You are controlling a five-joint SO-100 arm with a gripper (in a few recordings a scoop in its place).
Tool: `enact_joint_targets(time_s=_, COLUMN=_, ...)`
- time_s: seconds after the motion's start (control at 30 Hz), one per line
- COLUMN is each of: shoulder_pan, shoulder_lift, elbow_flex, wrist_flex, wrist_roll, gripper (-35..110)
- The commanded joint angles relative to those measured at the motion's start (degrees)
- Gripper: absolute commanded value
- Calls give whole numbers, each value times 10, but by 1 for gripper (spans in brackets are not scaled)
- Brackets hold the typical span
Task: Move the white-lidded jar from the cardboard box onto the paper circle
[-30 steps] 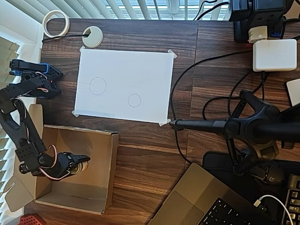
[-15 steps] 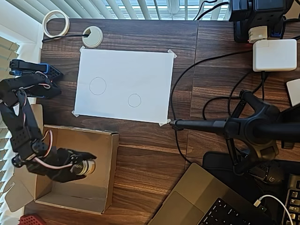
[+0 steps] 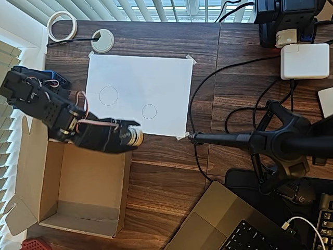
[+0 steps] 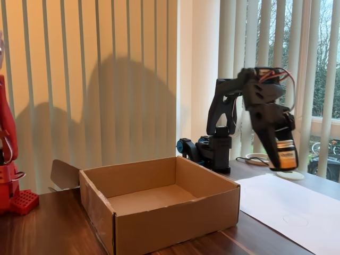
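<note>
hardly any text, label, brand name, number or sign can be read in either view. the white-lidded jar (image 3: pixel 136 137) held in the gripper (image 3: pixel 134 136) has a printed label on its side, but the print is too small and blurred to read clearly. the cardboard box (image 4: pixel 159 210) has plain brown walls with no lettering, and the white paper (image 3: pixel 138 94) carries only pencil outlines.

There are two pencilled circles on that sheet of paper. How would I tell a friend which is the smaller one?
Find the white paper sheet taped to the dark wooden desk. The paper circle sits toward its lower right in the overhead view, nearest the black gripper; the larger circle lies upper left.
</note>
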Motion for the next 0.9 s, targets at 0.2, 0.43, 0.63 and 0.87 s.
enact_joint_targets(time_s=0.2, shoulder_pan=-64, shoulder_lift=110, elbow_flex=152, wrist_flex=-93, wrist_roll=0, gripper=8)
enact_joint_targets(time_s=0.43, shoulder_pan=-62, shoulder_lift=105, elbow_flex=236, wrist_flex=-178, wrist_roll=-17, gripper=8)
enact_joint_targets(time_s=0.63, shoulder_pan=-53, shoulder_lift=74, elbow_flex=242, wrist_flex=-211, wrist_roll=-35, gripper=7)
enact_joint_targets(time_s=0.87, shoulder_pan=-47, shoulder_lift=38, elbow_flex=242, wrist_flex=-243, wrist_roll=-45, gripper=7)
